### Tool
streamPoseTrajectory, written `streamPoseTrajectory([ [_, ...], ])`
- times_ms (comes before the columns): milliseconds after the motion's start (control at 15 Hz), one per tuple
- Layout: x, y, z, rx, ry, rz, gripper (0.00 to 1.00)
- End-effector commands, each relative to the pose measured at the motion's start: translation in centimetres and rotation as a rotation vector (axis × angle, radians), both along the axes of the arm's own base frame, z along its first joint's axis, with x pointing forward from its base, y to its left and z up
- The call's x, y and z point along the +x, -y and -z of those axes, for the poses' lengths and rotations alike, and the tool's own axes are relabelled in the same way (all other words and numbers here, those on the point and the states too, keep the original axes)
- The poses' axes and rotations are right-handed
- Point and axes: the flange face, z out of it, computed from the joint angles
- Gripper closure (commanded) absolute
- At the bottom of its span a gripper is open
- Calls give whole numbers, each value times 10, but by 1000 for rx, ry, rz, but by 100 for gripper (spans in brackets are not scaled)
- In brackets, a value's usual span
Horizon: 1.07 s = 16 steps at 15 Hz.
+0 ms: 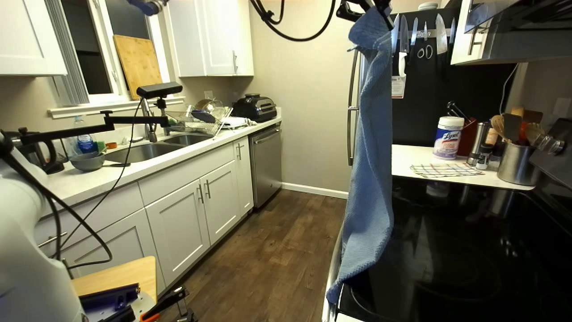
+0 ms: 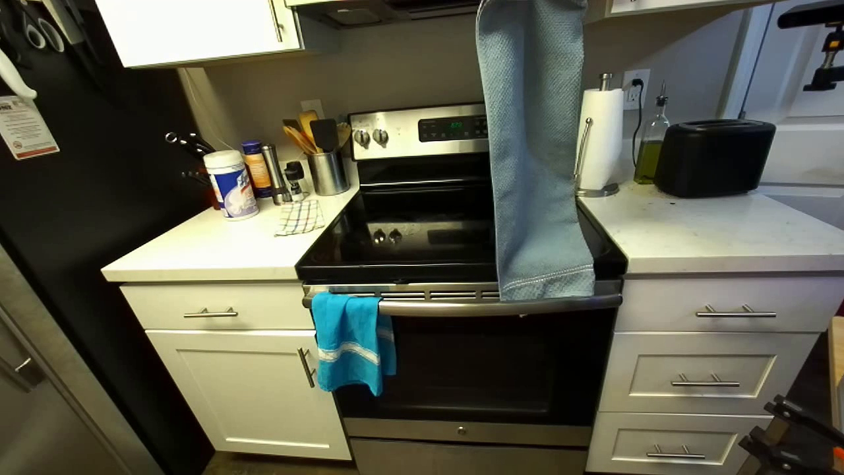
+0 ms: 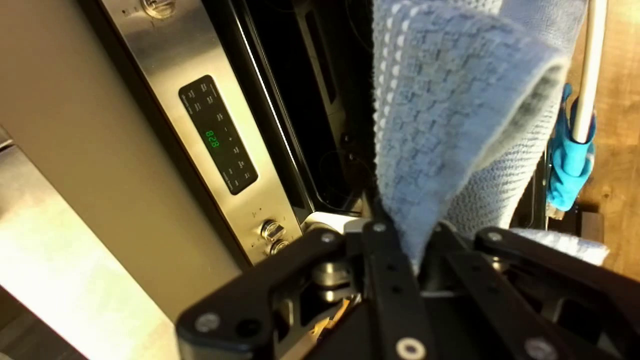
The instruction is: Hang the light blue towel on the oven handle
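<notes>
The long, dusty-blue, textured cloth towel hangs creased, its hem by the slim, curved silver oven handle; touching or not, I can't tell. The black metal tool, partly cut off, grips the towel's top.

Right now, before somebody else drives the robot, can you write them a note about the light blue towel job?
Fingers: shut on the top part of the light blue towel.
Where: it hangs down from them, its bottom end close to the oven handle; I can't tell if they touch.
Also: a bright blue towel is on that handle already.
Done: the light blue towel is gripped and held up.
Left: it isn't hung yet, so drape it over the handle, then let go.
</notes>
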Motion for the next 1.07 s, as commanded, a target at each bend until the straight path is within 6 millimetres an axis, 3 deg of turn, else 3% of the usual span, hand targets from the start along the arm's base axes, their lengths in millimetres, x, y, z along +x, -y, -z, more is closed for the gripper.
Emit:
streamPoseTrajectory([
  [0, 12, -3, -13, 36, 29, 27, 98],
  [600, 22, -11, -32, 48, 84, 41, 98],
  [1000, 17, -12, -9, 32, 54, 2, 98],
])
